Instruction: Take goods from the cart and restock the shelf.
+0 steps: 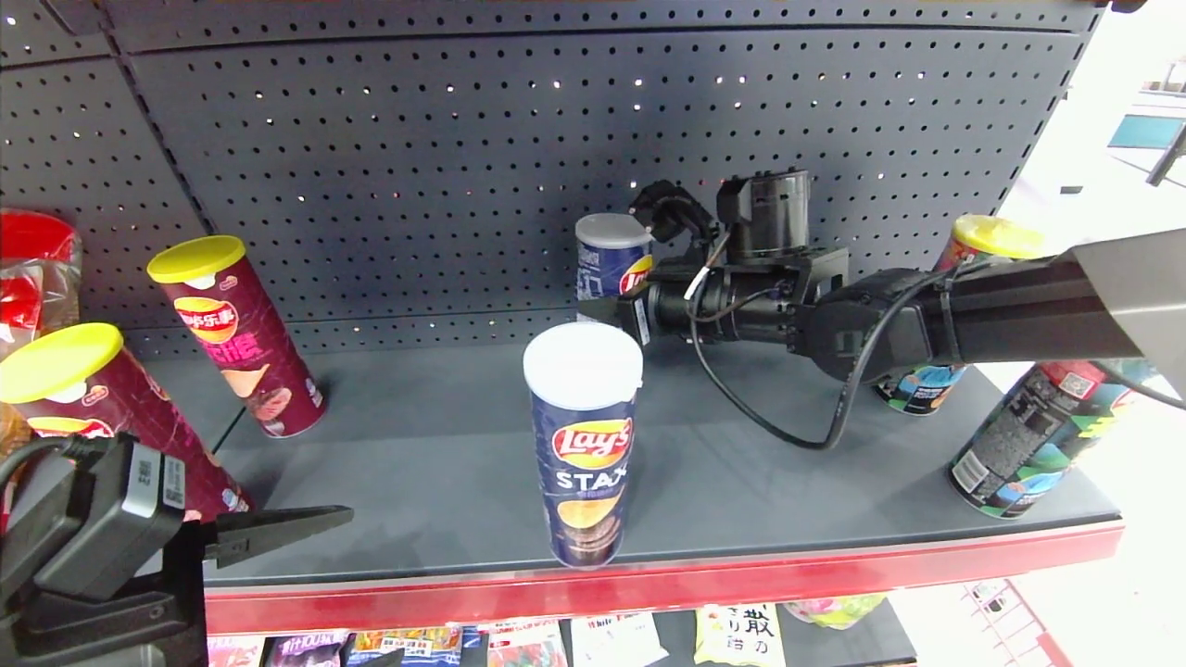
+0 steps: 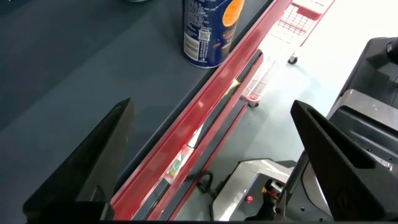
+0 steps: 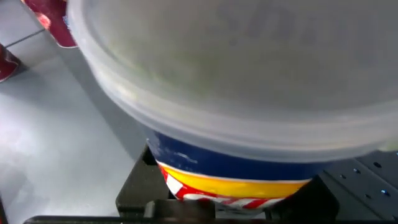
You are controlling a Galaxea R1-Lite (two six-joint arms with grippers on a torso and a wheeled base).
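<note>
**Right gripper holds a chip can at the back of the shelf**

Your landmark is the front blue can (image 1: 584, 445), which stands upright with its white lid on, at the red front edge of the grey shelf (image 1: 417, 472). Behind it, close to the pegboard (image 1: 417, 167), your right gripper (image 1: 623, 310) pinches a second blue can (image 1: 607, 259) of the same kind. The right wrist view shows dark fingers (image 3: 140, 193) on either side of that can (image 3: 236, 168), below its clear lid. You cannot tell whether its base rests on the shelf.

To the left of the front blue can and nearer you, your left gripper (image 2: 211, 168) hangs over the shelf edge. Its fingers (image 2: 87, 168) are spread wide with nothing between them.

Two maroon cans (image 1: 236, 333) with yellow lids stand farther left of the front blue can. To its right, a yellow-lidded can (image 1: 927, 375) stands partly behind your right arm, and a dark can (image 1: 1028, 445) leans near the shelf's end. Below the front blue can, snack packets (image 1: 611, 639) line the lower tier. A red wire cart (image 2: 305, 15) stands on the floor beyond the shelf edge.
</note>
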